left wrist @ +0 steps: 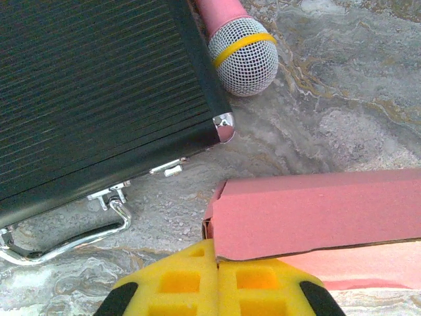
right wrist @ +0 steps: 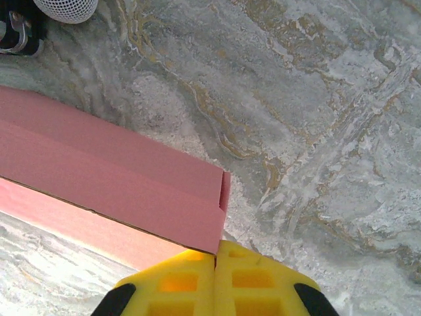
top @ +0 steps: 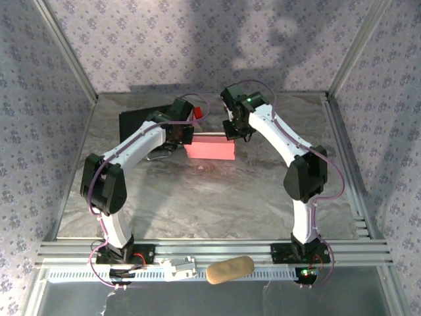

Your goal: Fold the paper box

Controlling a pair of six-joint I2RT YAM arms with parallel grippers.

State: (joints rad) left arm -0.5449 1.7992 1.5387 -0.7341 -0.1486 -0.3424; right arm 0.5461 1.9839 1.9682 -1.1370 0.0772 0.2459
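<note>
Ana: Yellow fingers (left wrist: 177, 283) of the left tool (left wrist: 217, 266) sit lowest in its wrist view, clenched on the thin cardboard of the box. Why shut?

Ben: My guess is that shut tips keep the cardboard pinched. They hold the box (left wrist: 316, 210) at its 9 o'clock end, right at the corner.

Ana: And the right tool (right wrist: 215, 270)?

Ben: Same, clenched on the thin cardboard, at the box's 3 o'clock end, under the corner where a side flap (right wrist: 225, 191) stands out a little.

Ana: So one at each end.

Ben: It looks like bracing. Held at both ends, the box shouldn't slide on the counter (top: 217, 197) while it is folded.

Ana: Where is the box overall?

Ben: From above, toward 12 o'clock on the counter, long side across, between the two tools. A black case (left wrist: 92, 85) lies at its 10 o'clock and a mic (left wrist: 245, 56) at 11, both apart from it.

Ana: Folded?

Ben: Mostly, I'd say. The body is up, but a seam gapes along the near edge and the ends look open.
</note>
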